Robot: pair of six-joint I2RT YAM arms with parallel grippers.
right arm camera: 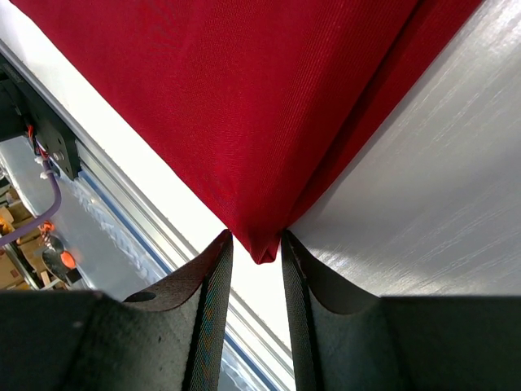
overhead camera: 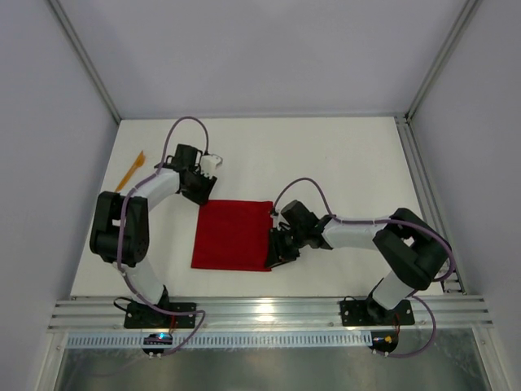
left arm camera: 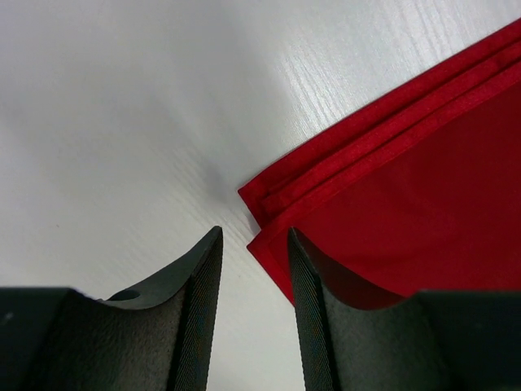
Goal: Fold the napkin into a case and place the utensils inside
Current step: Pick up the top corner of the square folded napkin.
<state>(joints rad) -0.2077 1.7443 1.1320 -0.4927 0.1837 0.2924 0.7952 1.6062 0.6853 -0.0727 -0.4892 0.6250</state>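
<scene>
Top view: the napkin (overhead camera: 232,235) lies flat mid-table, roughly square. The left gripper (overhead camera: 201,189) is at its far-left corner and the right gripper (overhead camera: 275,251) at its near-right corner. An orange utensil (overhead camera: 130,171) lies far left, well apart, on the white table (overhead camera: 350,163).

Left wrist: jaws slightly parted, corner just ahead, ungrasped.

Right wrist: jaws parted astride the corner tip, not clamped.

Matt, finely woven red cloth napkin (right arm camera: 244,106) lies on a glossy white table (left arm camera: 122,98) with faint grain.
</scene>
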